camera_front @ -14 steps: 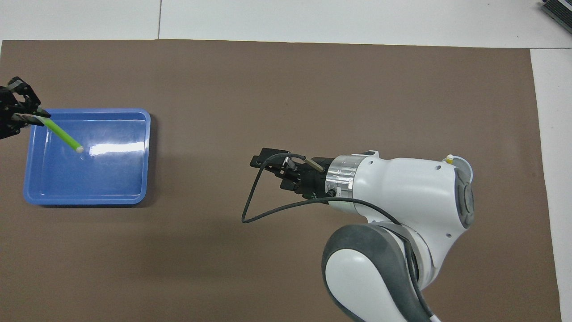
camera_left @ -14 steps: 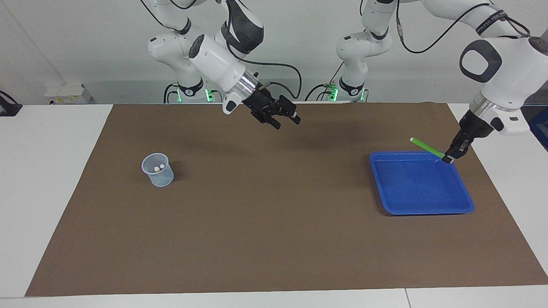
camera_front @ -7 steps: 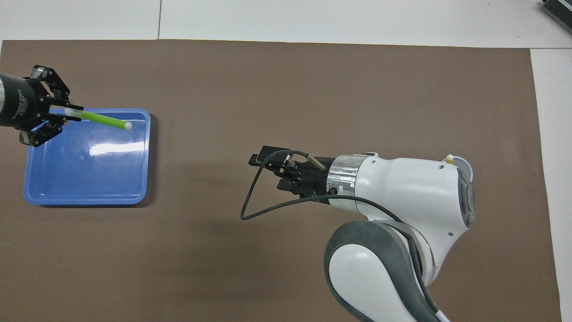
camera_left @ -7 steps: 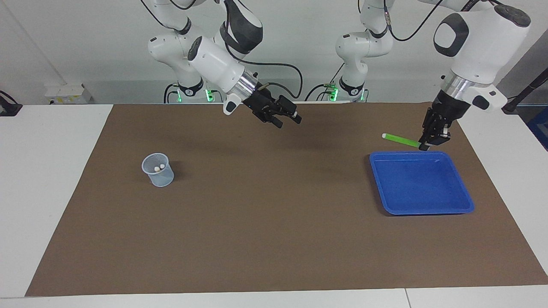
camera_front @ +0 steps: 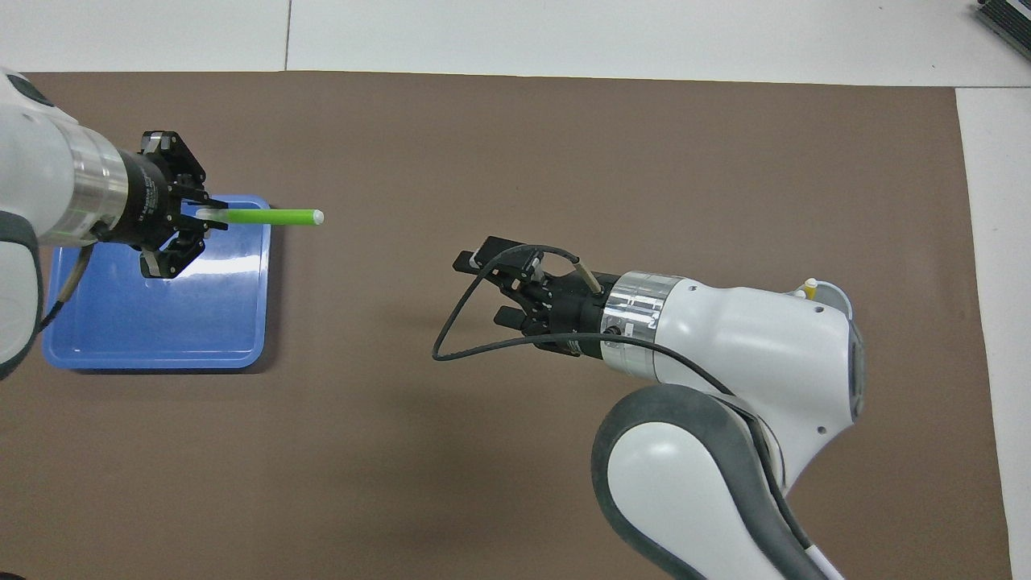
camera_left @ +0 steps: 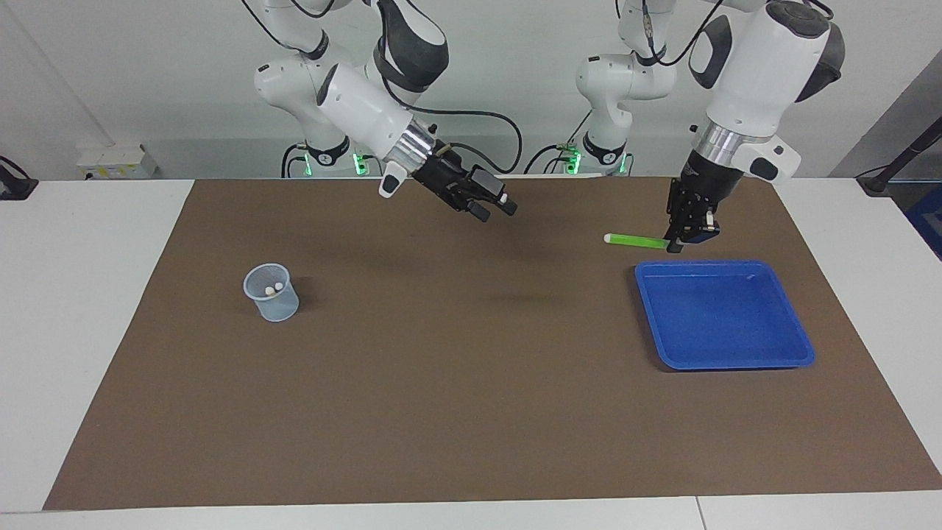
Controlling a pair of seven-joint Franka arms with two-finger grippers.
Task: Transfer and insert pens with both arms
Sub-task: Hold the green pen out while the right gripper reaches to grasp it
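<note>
Presently I note, at the right arm's end of the brown mat [camera_left: 471, 412], a clear cup [camera_left: 271, 293] with two pale pen tips inside. My right gripper [camera_left: 494, 208] hangs mid-mat, fingers spread, empty. My left gripper [camera_left: 681, 239] is clamped on the green pen [camera_left: 634, 239], level in the air beside the blue tray [camera_left: 725, 357].

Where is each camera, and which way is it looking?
Facing view: sits high across the table, looking at the robots; both arms show in part, the left gripper holding the green pen near the blue tray, the open right gripper in the air over the brown mat.
Overhead view: sits above the robots, looking forward and down; the right arm comes in from the bottom, the left from the left edge.
Both show the pen, tray, mat and both grippers, turned half around.
</note>
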